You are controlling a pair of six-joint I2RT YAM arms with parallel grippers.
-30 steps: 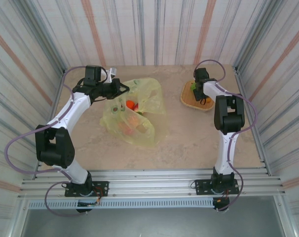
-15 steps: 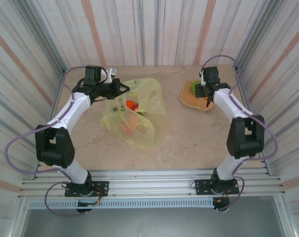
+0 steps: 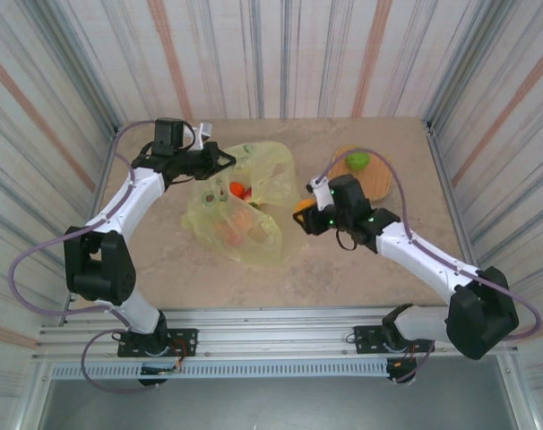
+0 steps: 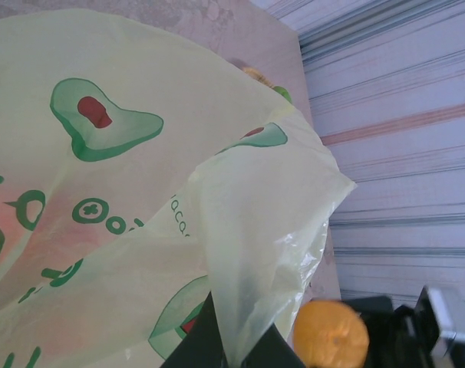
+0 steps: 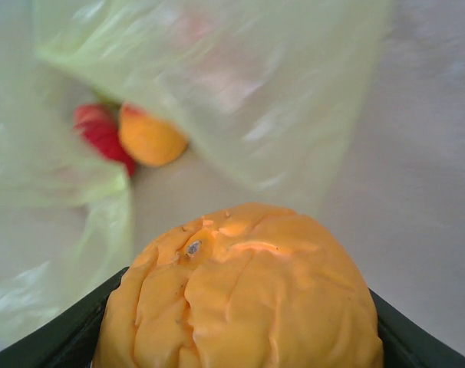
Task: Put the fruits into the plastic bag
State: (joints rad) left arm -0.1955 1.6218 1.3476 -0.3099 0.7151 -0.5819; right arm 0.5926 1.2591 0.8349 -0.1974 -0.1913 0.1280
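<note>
**A:** What does the left gripper (image 3: 223, 159) hold?
**B:** It pinches a fold at the far-left rim of the plastic bag (image 3: 254, 210), which lies crumpled on the desk (image 3: 343, 269).
**A:** And the right gripper (image 3: 307, 218)?
**B:** It is clamped around an orange fruit (image 5: 240, 299), just beside the bag's right edge.
**A:** Anything inside?
**B:** A red fruit (image 5: 100, 129) touching a second orange fruit (image 5: 150, 139), at the bag's mouth. A green fruit (image 3: 358, 161) sits on the woven tray (image 3: 383, 184), well right of the bag.
**A:** Any writing?
**B:** Green letters (image 4: 179, 216) below an avocado picture (image 4: 102, 119). Only "coco" is readable.
</note>
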